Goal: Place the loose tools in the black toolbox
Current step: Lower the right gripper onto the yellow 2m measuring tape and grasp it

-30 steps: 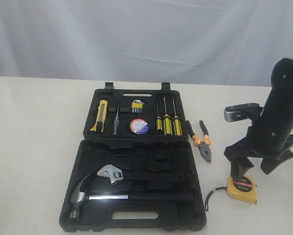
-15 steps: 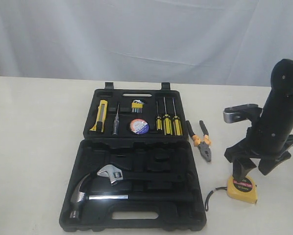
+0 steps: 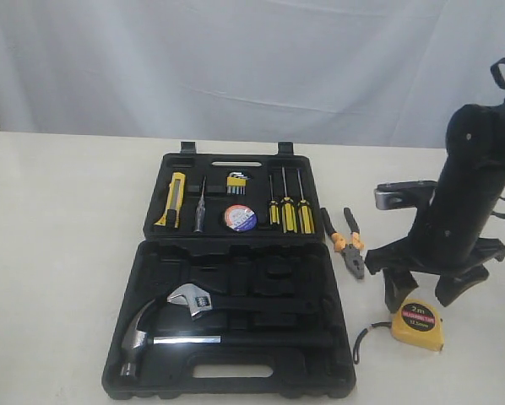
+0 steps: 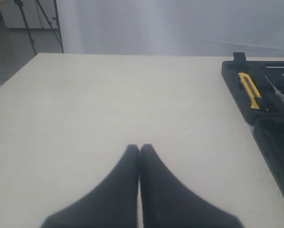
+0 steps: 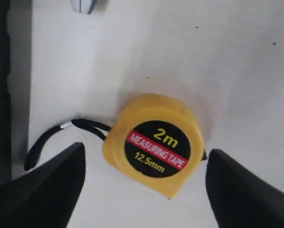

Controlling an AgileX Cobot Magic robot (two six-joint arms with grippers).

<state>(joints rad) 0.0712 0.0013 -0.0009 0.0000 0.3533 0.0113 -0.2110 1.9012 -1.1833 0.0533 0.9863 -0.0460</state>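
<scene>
The black toolbox [image 3: 236, 371] lies open on the table. In its far half sit the utility knife [image 3: 172, 199] and the black tape roll [image 3: 240, 218]. The orange-handled pliers [image 3: 345, 245] lie on the table just right of the case. Further right and nearer, the yellow "2m" tape measure [image 3: 417, 323] lies flat, its black strap [image 5: 52, 137] curling towards the case. My right gripper [image 3: 426, 294] hangs open just above it, and in the right wrist view the tape measure [image 5: 154, 142] sits between the spread fingers [image 5: 52, 185], untouched. My left gripper [image 4: 139, 148] is shut and empty over bare table.
A claw hammer [image 3: 143, 337] and adjustable wrench [image 3: 193, 298] fill the near half of the case. Three screwdrivers [image 3: 286, 211], hex keys [image 3: 236, 180] and a slim tester [image 3: 199, 211] sit in the far half. The case corner [image 4: 237, 78] shows beside the left gripper.
The right gripper has shifted a little left, its fingers now a little closer together. The tape measure, before partly covered by a finger, now shows whole on the table.
</scene>
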